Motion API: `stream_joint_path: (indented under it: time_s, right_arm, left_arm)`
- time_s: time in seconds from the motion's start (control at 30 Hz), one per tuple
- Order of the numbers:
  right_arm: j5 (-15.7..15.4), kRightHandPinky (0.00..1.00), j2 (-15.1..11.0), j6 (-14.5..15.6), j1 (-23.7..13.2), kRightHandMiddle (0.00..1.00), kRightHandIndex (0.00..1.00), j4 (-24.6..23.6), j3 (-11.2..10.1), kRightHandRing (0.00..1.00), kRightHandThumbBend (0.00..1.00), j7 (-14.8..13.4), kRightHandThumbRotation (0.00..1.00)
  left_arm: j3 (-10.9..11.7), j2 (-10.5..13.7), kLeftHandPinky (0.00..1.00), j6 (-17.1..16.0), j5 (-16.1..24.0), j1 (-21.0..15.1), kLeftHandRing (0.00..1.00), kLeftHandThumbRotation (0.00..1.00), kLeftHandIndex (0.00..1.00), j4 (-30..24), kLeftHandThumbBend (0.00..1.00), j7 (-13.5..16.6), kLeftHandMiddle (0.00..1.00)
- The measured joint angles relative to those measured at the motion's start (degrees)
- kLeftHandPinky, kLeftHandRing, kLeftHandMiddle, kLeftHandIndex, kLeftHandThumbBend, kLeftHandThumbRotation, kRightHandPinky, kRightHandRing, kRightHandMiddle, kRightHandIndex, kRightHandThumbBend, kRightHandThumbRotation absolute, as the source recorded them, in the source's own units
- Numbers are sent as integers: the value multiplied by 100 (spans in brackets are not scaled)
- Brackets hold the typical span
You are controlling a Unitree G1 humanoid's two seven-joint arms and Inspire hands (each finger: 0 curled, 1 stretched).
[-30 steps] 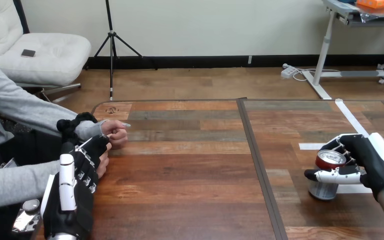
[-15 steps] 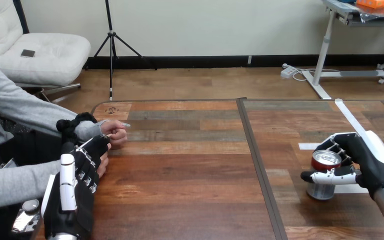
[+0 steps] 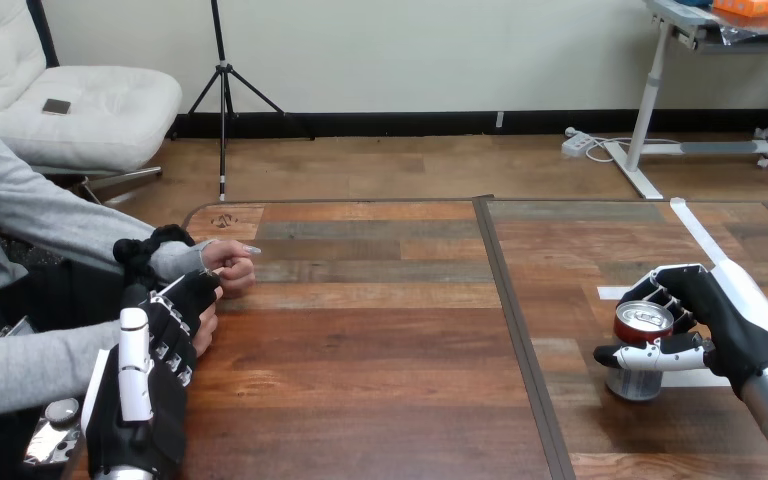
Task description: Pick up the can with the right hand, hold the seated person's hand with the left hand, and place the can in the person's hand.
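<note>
At lower right, the right hand (image 3: pixel 732 330), set loosely round the can (image 3: pixel 644 322), has moved it slightly left. At lower left, the left hand (image 3: pixel 155 370) lies against the person's hand (image 3: pixel 207 325); I cannot tell whether it grips. The handover is still to come.

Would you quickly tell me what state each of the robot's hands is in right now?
Left hand: beside the person's nearer hand; a hold cannot be told.
Right hand: fingers partly open round the can.
</note>
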Motion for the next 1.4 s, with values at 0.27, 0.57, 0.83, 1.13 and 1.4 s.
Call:
stream_joint_path:
  time_s: [0.27, 0.57, 0.83, 1.13, 1.4]
  right_arm:
    - [31, 41, -12, 3, 0, 48, 51, -6, 4, 44, 79, 93, 0]
    - [125, 42, -34, 119, -5, 50, 53, -76, -1, 46, 82, 282, 0]
    - [318, 43, -37, 284, -9, 52, 56, -109, -36, 48, 86, 517, 0]
    - [374, 45, -37, 476, -9, 54, 58, -163, -77, 50, 90, 704, 0]
    - [482, 45, -35, 675, -1, 54, 58, -208, -77, 50, 92, 894, 0]
  left_arm:
    - [0, 0, 100, 0, 1, 0, 90, 100, 72, 0, 53, 0, 83]
    - [0, 0, 100, 0, 3, 0, 90, 100, 72, 0, 55, 1, 83]
    - [0, 0, 99, -6, 10, 0, 90, 100, 71, 0, 55, 10, 82]
    - [1, 0, 98, -36, 46, 0, 89, 100, 71, 0, 54, 27, 83]
    - [1, 0, 98, -36, 50, 0, 89, 100, 72, 0, 54, 24, 83]
